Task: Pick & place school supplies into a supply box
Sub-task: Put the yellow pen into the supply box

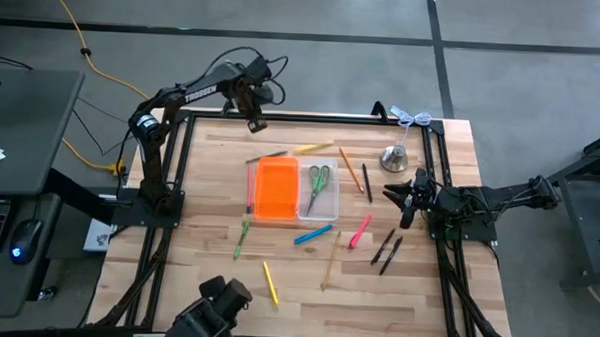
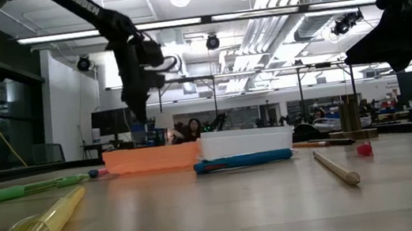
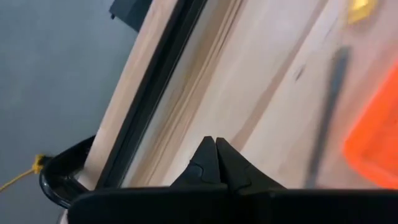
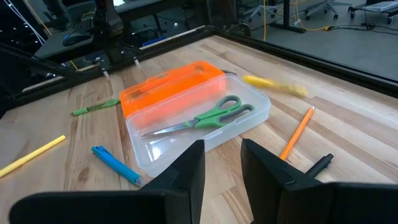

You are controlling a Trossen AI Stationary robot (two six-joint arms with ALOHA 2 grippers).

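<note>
The supply box lies open mid-table, its orange half (image 1: 276,188) beside its clear tray (image 1: 319,197). Green-handled scissors (image 4: 205,117) lie flat inside the tray. Around the box, flat on the wood, lie a yellow marker (image 1: 314,147), a dark pencil (image 1: 265,157), an orange pencil (image 1: 351,168), a blue marker (image 1: 314,234), a pink marker (image 1: 360,232) and a green pen (image 1: 243,237). My left gripper (image 3: 216,146) hangs shut and empty above the table's far left part, past the box. My right gripper (image 4: 222,162) waits open at the right edge, facing the box.
A silver bell-shaped object (image 1: 395,157) stands at the far right. A yellow pencil (image 1: 270,283), a wood-tan pencil (image 1: 332,260) and two black pens (image 1: 384,250) lie toward the near side. A black frame rail (image 3: 155,87) runs along the table's far edge.
</note>
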